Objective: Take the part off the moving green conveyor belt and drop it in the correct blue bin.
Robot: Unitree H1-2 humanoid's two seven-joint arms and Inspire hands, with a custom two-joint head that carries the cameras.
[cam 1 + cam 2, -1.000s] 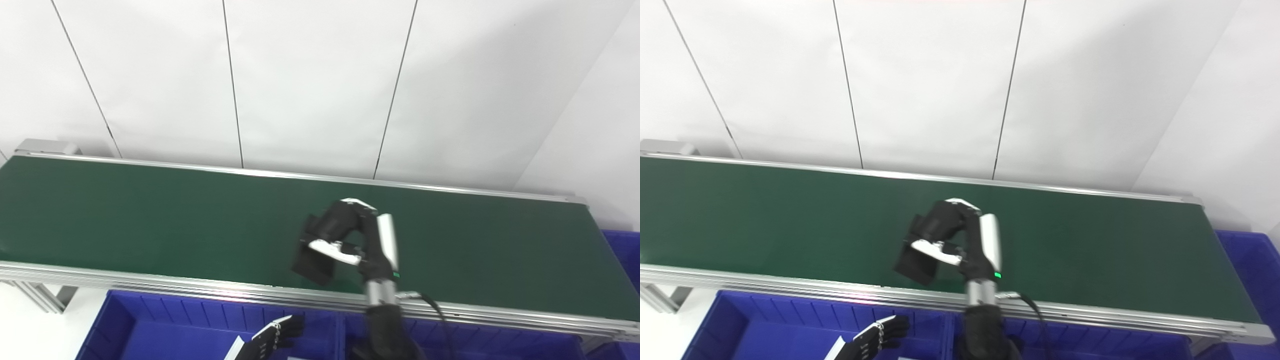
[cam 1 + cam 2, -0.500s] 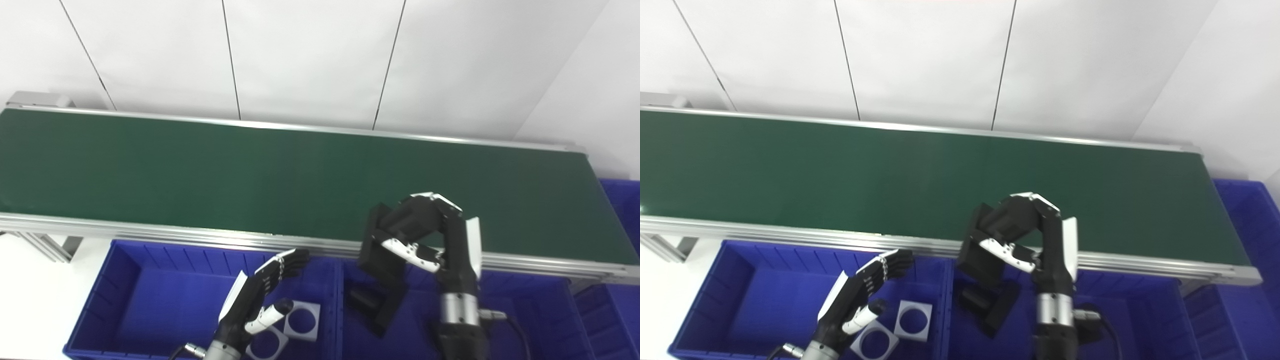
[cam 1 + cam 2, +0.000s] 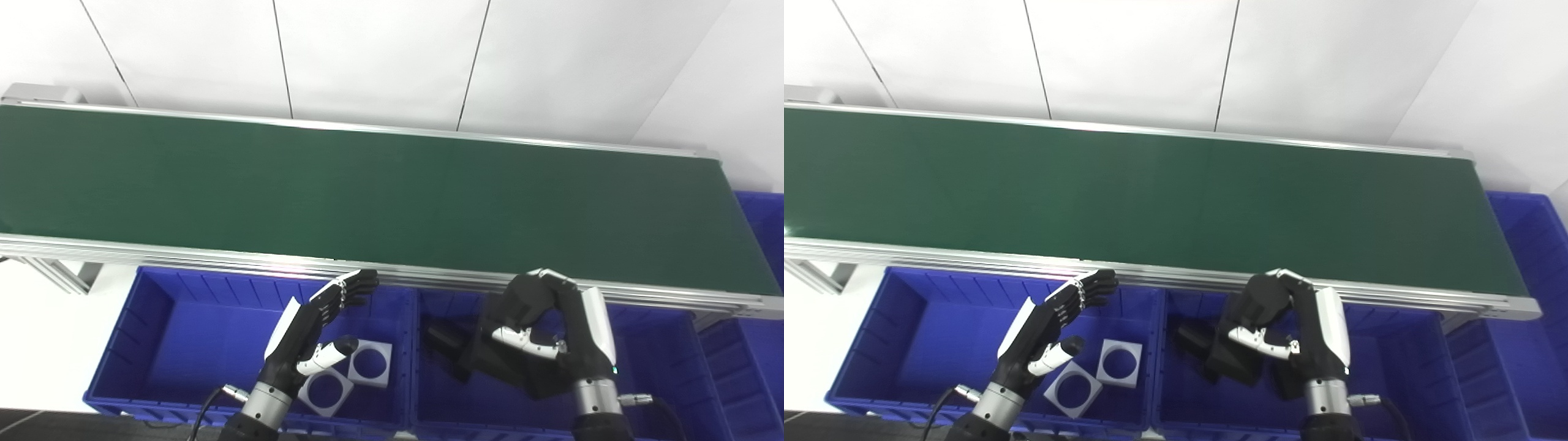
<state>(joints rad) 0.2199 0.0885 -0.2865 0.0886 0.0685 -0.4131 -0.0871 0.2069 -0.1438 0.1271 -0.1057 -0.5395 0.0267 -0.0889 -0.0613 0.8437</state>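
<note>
So compared to a second ago the right hand (image 3: 539, 324) is way lower: back then it was out over the green conveyor belt (image 3: 367, 190) clamped on the black part (image 3: 490, 361), half a second ago it was crossing the belt's near rail with it, and now it's down inside the middle blue bin (image 3: 674, 380). The whole view has also tilted down, so the bins show a lot more than before, that's just the camera. The belt itself is bare green now. The black part sits right under the curled fingers, thumb against its near face, so the right hand looks closed around it, holding it low in the bin next to other dark parts (image 3: 444, 337) lying there; everything is black on black, so I can't tell whether it's already touching the bin floor. The left hand (image 3: 312, 331) is hanging over the left blue bin (image 3: 153, 343) with fingers stretched out and spread, holding nothing, pretty much the same pose as half a second ago. Below it in that bin are two grey square plates (image 3: 370, 370) with round holes, lying flat side by side.
</note>
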